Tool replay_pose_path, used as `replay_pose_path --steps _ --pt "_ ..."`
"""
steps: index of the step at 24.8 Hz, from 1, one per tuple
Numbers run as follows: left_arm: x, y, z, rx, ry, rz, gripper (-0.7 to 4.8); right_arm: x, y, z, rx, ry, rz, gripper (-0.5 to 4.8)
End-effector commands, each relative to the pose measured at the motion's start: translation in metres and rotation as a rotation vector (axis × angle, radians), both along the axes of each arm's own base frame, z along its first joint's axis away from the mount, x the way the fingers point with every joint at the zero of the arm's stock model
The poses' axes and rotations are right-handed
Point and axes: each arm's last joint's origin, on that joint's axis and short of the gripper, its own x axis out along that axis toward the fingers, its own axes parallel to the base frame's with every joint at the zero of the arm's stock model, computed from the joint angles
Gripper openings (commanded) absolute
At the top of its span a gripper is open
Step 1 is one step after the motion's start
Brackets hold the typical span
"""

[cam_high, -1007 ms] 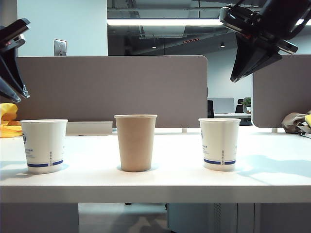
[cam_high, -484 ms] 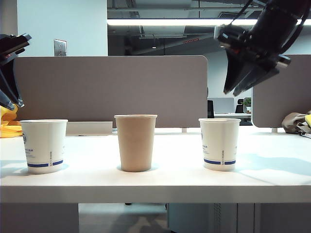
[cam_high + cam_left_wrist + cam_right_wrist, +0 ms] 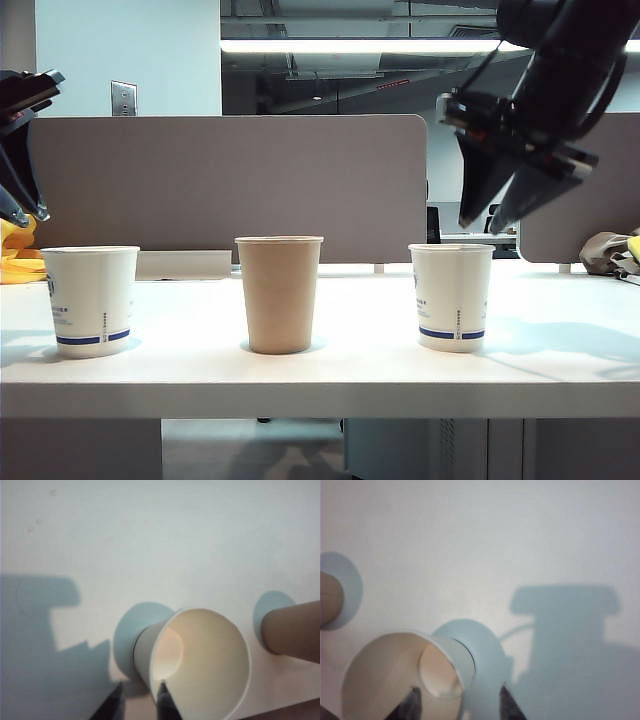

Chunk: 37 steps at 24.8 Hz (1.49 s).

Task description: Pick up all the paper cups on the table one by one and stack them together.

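1. Directly below the right pincer (image 3: 492,220) stands the right white cup (image 3: 452,296), upright on the surface (image 3: 320,385), its long axis vertical and its mouth facing up. The pincer's 2 fingers are spread apart and grasp nothing; they hang just above and slightly to the outer side of the rim, not touching it.
2. Seen from the right wrist, the 2 fingertips (image 3: 411,702) straddle that cup's near wall (image 3: 400,677), 1 over the open mouth and 1 outside it, so a straight drop would likely pinch the wall.
3. At the far left, the left pincer (image 3: 22,210) hovers above and just outside the left white cup (image 3: 90,298); it too is released and empty. The left wrist view shows 1 fingertip (image 3: 165,702) at that cup's rim (image 3: 200,665).
4. Between the 2 white cups sits the tan cup (image 3: 280,293), upright, well apart from both pincers.
5. All 3 cups stand separate; no stacking is done. The right arm appears nearer to its grasp.
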Motion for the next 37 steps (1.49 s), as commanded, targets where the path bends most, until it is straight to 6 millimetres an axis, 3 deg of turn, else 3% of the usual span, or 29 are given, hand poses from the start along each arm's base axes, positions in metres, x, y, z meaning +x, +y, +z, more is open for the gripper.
replay_pose_path --steps 1,12,14,20,21,24,30,34,37 --pt "0.001 0.001 0.002 0.006 -0.017 -0.002 0.86 -0.003 -0.001 0.000 -0.013 0.027 0.001 2.03" --pt "-0.002 0.001 0.001 0.006 0.010 -0.003 0.90 0.005 0.001 -0.015 -0.040 0.053 -0.009 1.88" --pt "-0.002 0.001 0.000 0.006 0.013 -0.004 0.90 0.008 0.002 -0.022 -0.045 0.073 -0.008 0.97" --pt "-0.002 0.001 0.000 0.005 0.018 -0.004 0.90 0.010 0.003 -0.021 -0.033 0.061 -0.004 -0.03" --pt "-0.002 0.001 0.000 0.005 0.018 -0.004 0.90 0.010 0.003 -0.020 -0.027 0.065 0.000 -0.02" --pt "-0.002 0.000 0.000 0.004 0.017 -0.005 0.90 0.012 0.006 -0.006 -0.010 0.056 0.013 -0.02" --pt "-0.002 0.000 0.000 -0.008 0.016 -0.012 0.90 0.016 0.022 0.050 0.049 -0.056 0.066 -0.02" --pt "-0.002 0.000 0.000 -0.016 0.017 -0.016 0.90 0.005 0.059 0.091 0.109 -0.176 0.182 -0.02" --pt "-0.002 0.000 0.000 -0.016 0.017 -0.017 0.90 -0.008 0.086 0.092 0.119 -0.183 0.263 -0.02"
